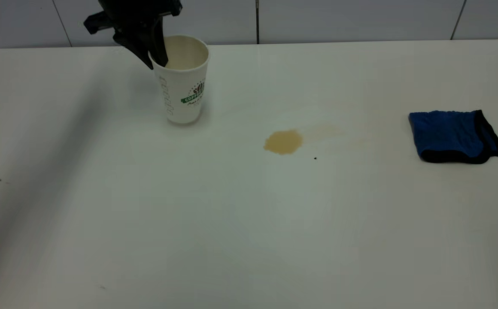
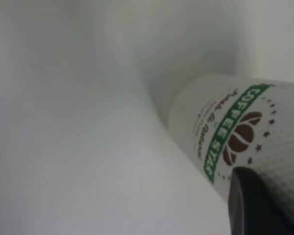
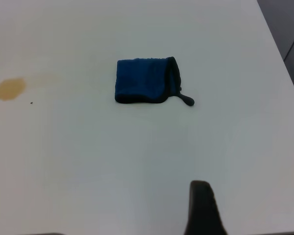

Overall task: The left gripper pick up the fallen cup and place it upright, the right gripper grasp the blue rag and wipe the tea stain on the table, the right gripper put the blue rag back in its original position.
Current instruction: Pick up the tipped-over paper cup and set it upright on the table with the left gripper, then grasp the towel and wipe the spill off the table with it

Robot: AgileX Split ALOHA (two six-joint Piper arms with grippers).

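The white paper cup with a green logo stands upright on the table at the back left. My left gripper comes down from above and is opening at the cup's rim, one finger inside and one outside. In the left wrist view the cup fills the right part of the frame, with one dark finger against its wall. The brown tea stain lies mid-table. The blue rag with black trim lies at the right. The right wrist view shows the rag and the stain from well above. My right gripper hangs apart from both.
A faint pale smear runs right from the stain, and a tiny dark speck lies near it. The white table ends at a tiled wall behind. The table's right edge shows in the right wrist view.
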